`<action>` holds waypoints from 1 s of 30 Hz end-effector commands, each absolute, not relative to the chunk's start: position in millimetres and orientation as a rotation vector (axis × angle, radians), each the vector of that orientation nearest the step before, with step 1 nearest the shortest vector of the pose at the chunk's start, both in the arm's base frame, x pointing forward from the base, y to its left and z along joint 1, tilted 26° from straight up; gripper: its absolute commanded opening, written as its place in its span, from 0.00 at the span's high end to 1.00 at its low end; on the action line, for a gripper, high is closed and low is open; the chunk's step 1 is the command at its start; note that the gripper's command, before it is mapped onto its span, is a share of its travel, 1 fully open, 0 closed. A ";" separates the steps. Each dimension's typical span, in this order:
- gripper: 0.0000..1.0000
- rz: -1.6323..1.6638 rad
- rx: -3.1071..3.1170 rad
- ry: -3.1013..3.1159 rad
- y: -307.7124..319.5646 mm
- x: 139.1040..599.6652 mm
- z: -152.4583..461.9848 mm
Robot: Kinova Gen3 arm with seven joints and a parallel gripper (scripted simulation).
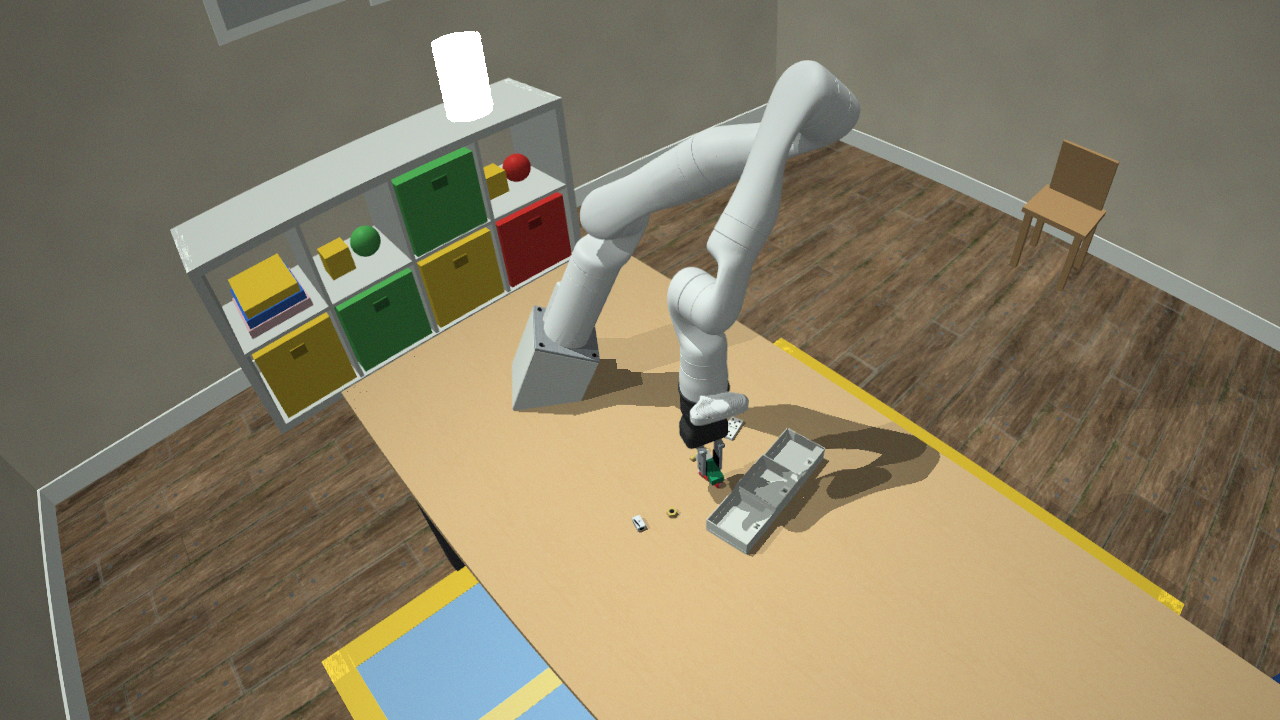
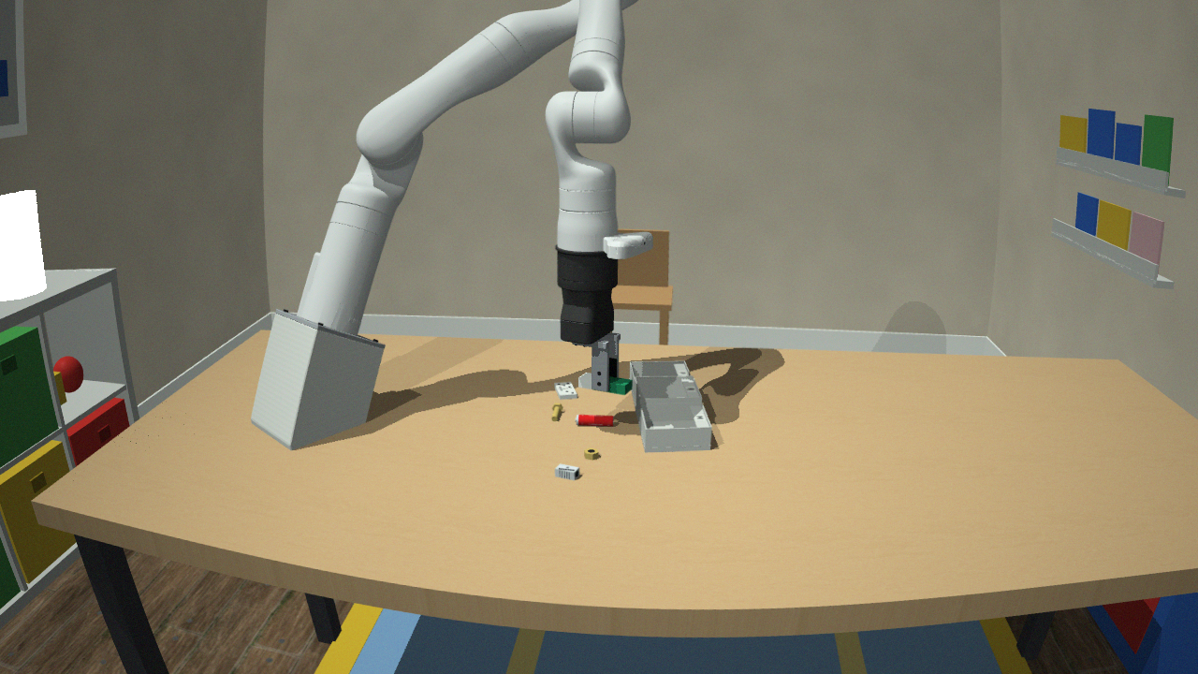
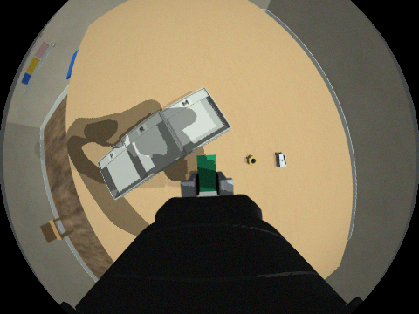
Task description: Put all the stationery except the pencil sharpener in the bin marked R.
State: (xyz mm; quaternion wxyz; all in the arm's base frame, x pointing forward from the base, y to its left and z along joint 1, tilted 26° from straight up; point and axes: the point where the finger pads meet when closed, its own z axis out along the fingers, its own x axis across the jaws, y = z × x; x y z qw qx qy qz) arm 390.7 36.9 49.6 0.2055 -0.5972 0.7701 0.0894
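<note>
My gripper (image 1: 713,463) is shut on a small green block (image 1: 715,474). It holds the block low over the table, right beside the long side of the grey bin tray (image 1: 767,490). The block shows between the fingers in the wrist view (image 3: 208,174) and in the exterior view (image 2: 620,385), with the gripper (image 2: 605,374) next to the tray (image 2: 670,403). The tray (image 3: 164,141) has several compartments, and I cannot read their marks. A red stick-like thing (image 2: 595,419) lies on the table left of the tray.
A brass bolt (image 2: 556,411) and a white dotted tile (image 2: 566,389) lie near the gripper. A yellow nut (image 1: 670,512) and a small white-grey piece (image 1: 639,523) lie nearer the front. The arm's base block (image 1: 553,362) stands at the table's back.
</note>
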 end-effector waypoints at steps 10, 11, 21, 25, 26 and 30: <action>0.55 0.134 -2.033 1.772 77.0 428.7 75.8; 0.55 0.122 -2.068 1.730 80.8 432.6 78.4; 0.55 -0.010 -2.389 1.244 98.4 453.5 90.7; 0.55 -0.062 -2.474 1.053 99.2 453.1 90.2; 0.55 -0.071 -2.492 1.013 99.2 453.5 90.2; 0.55 -0.127 -2.580 0.782 99.2 454.6 90.5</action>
